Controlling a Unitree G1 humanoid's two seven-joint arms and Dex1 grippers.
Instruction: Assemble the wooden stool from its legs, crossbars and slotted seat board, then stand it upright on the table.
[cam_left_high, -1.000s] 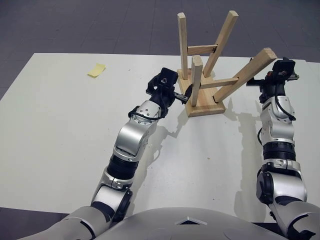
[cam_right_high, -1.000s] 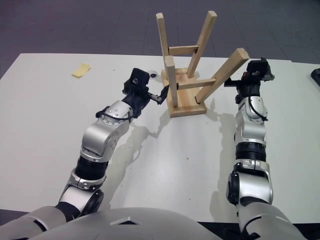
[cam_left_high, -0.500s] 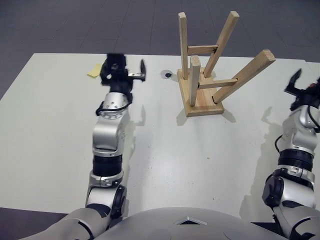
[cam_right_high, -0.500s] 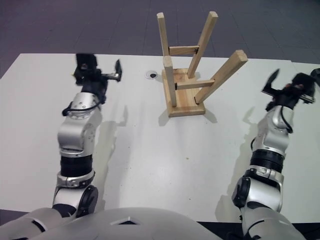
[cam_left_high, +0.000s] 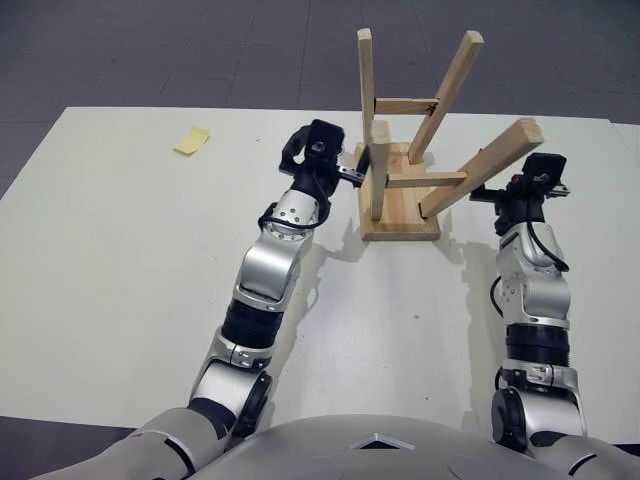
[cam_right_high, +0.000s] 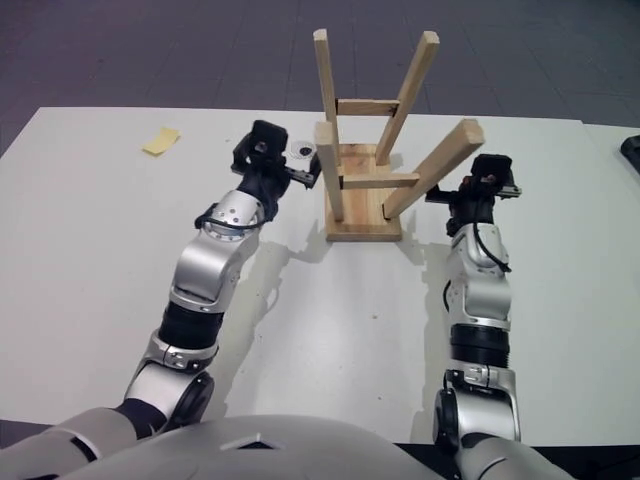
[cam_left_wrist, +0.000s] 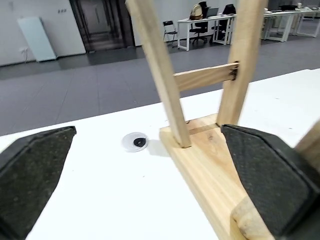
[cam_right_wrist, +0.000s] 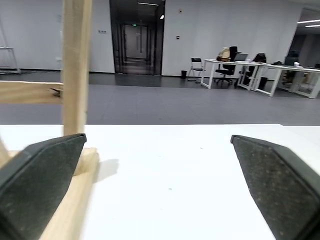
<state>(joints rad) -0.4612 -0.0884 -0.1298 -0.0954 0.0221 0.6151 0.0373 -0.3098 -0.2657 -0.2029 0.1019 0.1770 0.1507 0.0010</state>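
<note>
Two sets of fingers (cam_left_wrist: 35, 170) wide apart, flanking stool (cam_left_high: 405, 222)

The stool (cam_left_high: 400, 160) is set upside down on the far middle of the table (cam_left_high: 120, 260). Its seat board (cam_left_high: 402, 215) lies flat on the tabletop, and the legs (cam_left_high: 366, 70) stand up from it, joined by crossbars (cam_left_high: 405, 105). The left gripper (cam_left_high: 345, 172) is placed just left of the seat board. The right gripper (cam_left_high: 498, 195) is placed just right of it, beside the leg that leans rightward (cam_left_high: 485, 165). A cable grommet (cam_right_high: 300, 149) is set into the table behind the left gripper. A sticky note (cam_left_high: 193, 140) lies well to the left.
</note>
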